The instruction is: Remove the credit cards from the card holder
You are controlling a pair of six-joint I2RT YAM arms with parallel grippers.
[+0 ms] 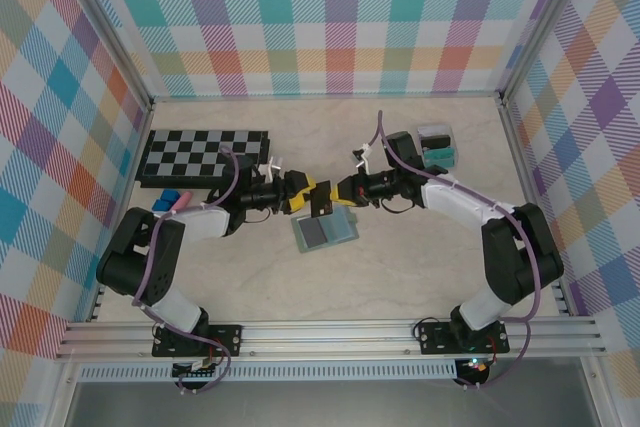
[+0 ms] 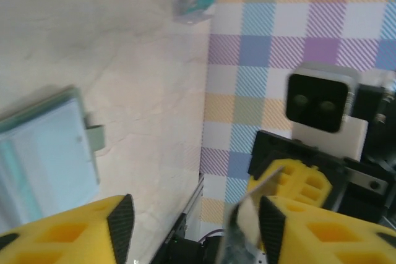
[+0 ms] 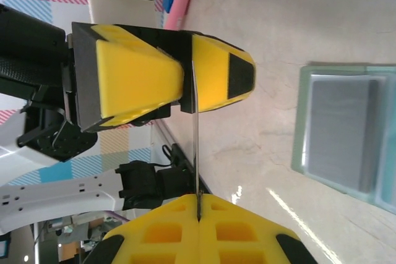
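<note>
Nearest the arm bases, the card holder is seen lying opened flat on the counter, around the middle, with a grey-blue inner pocket facing up. In the left wrist view its small tab is seen jutting from one edge.

Just beyond and above it, the two end effectors are brought tip to tip. The right end effector is clenched on a credit card, which is seen edge-on as a thin line and is held apart from the card holder. The left end effector is released, its fingers spread wide. The card's free end is reached in between them, just beside one pad; whether it is touched there cannot be told.

Farther back on the left, blue and pink blocks are laid beside a chessboard. On the far right, a clear box with teal and black contents is set near the plaid wall.
</note>
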